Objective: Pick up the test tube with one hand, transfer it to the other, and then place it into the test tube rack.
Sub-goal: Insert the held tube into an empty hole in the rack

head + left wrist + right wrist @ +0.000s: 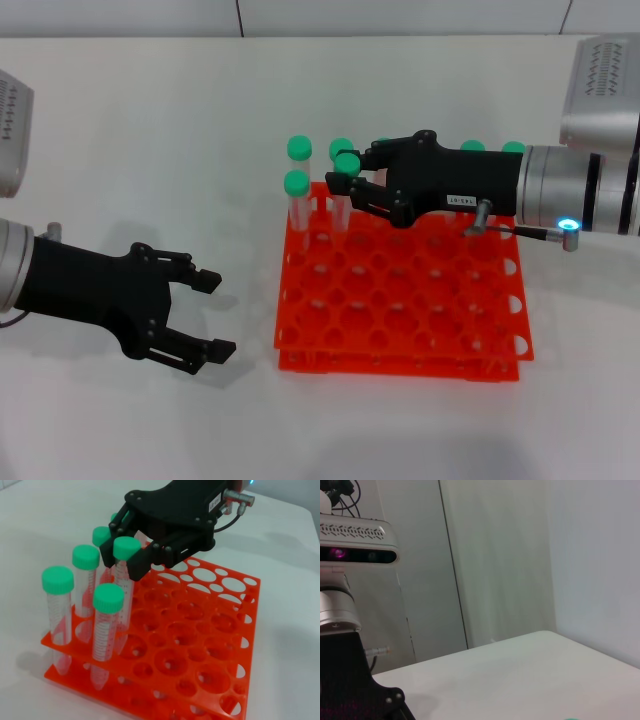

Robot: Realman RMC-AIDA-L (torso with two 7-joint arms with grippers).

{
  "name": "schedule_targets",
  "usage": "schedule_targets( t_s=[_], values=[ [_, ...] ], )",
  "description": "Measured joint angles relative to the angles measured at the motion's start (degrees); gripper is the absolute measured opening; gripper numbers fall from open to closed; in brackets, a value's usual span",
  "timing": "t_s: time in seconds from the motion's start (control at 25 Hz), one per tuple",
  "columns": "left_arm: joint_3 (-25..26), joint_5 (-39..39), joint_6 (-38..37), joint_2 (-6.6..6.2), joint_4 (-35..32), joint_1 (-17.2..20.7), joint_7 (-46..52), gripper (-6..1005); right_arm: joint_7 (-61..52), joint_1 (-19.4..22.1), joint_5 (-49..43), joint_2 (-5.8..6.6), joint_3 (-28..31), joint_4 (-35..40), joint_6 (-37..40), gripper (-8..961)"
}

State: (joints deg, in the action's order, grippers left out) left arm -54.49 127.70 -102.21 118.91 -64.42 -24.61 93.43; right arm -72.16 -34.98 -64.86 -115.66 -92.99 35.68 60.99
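Note:
The orange-red test tube rack [400, 300] stands on the white table right of centre, and it also shows in the left wrist view [200, 645]. My right gripper [350, 172], the one with the white label, reaches over the rack's far left corner. In the left wrist view the right gripper [125, 562] is closed just under the green cap of a test tube [126, 547]. That tube [347, 162] stands upright with its lower end in a rack hole. My left gripper [215, 315], unlabelled, is open and empty above the table left of the rack.
Other green-capped tubes stand in the rack's left corner [296, 183] [57, 580] [108, 597] and along its far edge [472, 147]. A cable and plug [520, 232] hang from the right wrist over the rack.

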Motion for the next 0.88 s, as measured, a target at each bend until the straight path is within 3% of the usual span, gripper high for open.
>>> schedule_targets(
  t_s=[0.88],
  values=[
    [0.1,0.0,0.1,0.00,0.0,-0.2,0.0,874,0.3,0.2,0.0,0.08,0.1,0.0,0.4,286]
  ],
)
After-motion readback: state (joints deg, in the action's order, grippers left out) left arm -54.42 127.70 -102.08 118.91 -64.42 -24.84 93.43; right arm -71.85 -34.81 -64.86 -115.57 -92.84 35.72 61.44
